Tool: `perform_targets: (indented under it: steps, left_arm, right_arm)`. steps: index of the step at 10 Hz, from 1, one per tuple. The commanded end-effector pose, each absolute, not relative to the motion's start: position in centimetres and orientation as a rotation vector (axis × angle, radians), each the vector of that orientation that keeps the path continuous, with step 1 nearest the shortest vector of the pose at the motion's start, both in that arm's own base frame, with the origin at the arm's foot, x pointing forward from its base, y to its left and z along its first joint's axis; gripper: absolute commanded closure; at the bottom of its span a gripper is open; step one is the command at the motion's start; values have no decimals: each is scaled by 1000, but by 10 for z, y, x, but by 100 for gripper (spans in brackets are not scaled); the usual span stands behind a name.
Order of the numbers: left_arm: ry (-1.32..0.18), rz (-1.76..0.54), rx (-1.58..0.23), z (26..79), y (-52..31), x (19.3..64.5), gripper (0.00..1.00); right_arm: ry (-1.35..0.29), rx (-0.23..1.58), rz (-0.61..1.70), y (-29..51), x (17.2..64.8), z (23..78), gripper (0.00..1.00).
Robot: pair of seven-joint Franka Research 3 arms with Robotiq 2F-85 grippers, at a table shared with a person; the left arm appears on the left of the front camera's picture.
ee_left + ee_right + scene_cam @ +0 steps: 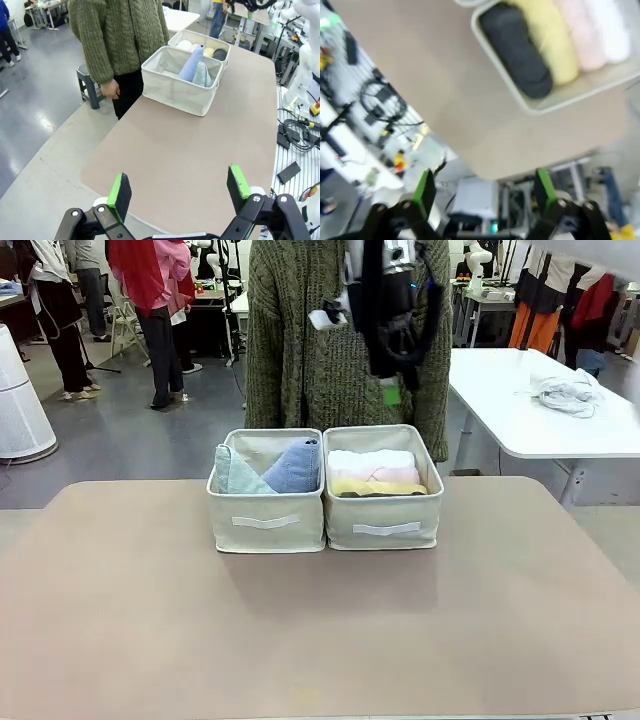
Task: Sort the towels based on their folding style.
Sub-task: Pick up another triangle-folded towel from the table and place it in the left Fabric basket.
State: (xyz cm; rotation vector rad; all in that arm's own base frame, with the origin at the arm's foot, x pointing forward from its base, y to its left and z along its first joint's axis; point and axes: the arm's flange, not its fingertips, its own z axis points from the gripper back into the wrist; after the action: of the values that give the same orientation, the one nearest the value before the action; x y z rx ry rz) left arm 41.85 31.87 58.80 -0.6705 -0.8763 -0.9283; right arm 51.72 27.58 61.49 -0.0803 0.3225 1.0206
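Note:
Two beige fabric bins stand side by side mid-table. The left bin [265, 523] [172, 87] holds a pale green cone towel [235, 472] [202, 76] and a blue cone towel [297, 468] [192, 64]. In the right bin [385, 528] [560, 102] lie rolled towels: white [370, 459] [612, 25], pink [385, 475] [582, 35], yellow [380, 487] [550, 40] and dark grey [515, 50]. My right gripper [392, 390] [485, 187] hangs high above the right bin, open and empty. Off the table's left end, my left gripper [180, 192] stands open, holding nothing.
A person in a green knit sweater [300, 340] stands at the far edge behind the bins, one hand [110, 90] hanging at the side. A white table [540, 430] with a cloth bundle [565, 392] stands back right. Cables [300, 135] lie beside the table.

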Motion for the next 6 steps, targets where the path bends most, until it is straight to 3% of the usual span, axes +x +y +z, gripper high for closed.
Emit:
perform_targets:
  steps: [1, 4, 6]
  left_arm:
    - [-881, -933, -668, 589, 318, 417, 0]
    - [-881, -933, -668, 589, 318, 417, 0]
    - [-881, -933, -668, 589, 318, 417, 0]
  right_arm:
    - [270, -52, 947, 206, 414, 542, 0]
    - [-87, -57, 962, 179, 458, 577, 0]
    - [-142, -27, 959, 164, 495, 588, 0]
